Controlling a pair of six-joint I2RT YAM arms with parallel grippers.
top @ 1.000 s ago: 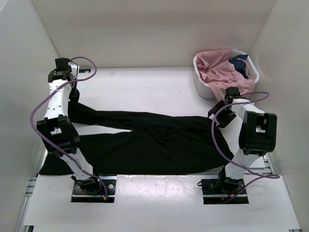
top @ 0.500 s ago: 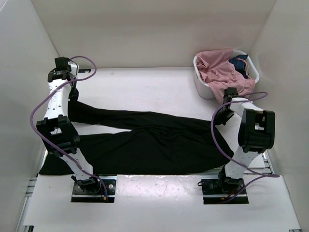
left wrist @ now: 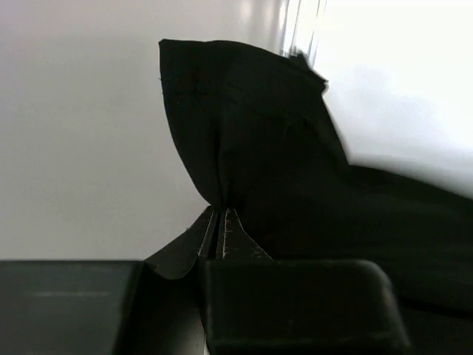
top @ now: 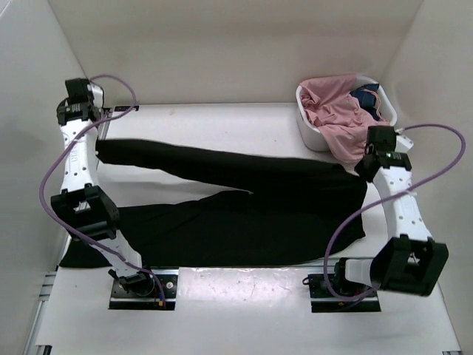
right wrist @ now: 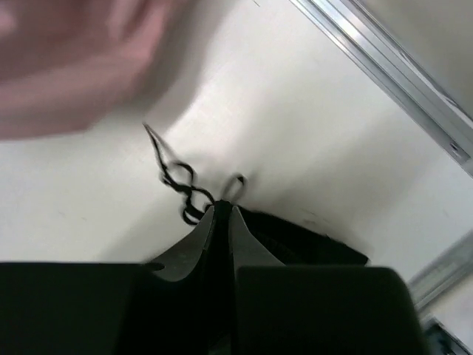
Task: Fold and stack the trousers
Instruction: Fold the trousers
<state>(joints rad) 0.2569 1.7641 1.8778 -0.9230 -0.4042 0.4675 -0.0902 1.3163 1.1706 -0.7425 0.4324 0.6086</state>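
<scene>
Black trousers (top: 236,214) lie spread across the table, one leg stretched along the far side and the other along the near side. My left gripper (top: 100,145) is shut on the end of the far leg at the table's left edge. In the left wrist view the black cloth (left wrist: 295,163) rises in a pinched fold from the closed jaws (left wrist: 222,213). My right gripper (top: 361,176) is shut on the waist end at the right. There a looped black drawstring (right wrist: 177,181) sticks out past the closed jaws (right wrist: 223,208).
A white basket (top: 306,127) holding pink clothes (top: 341,109) and something dark blue stands at the back right, close to my right wrist. White walls enclose the table on three sides. An aluminium rail (right wrist: 384,66) runs along the right edge.
The right gripper shut on the waist and swung out to the right. The left arm moved back and left. The far trouser leg is now pulled straight between them.
</scene>
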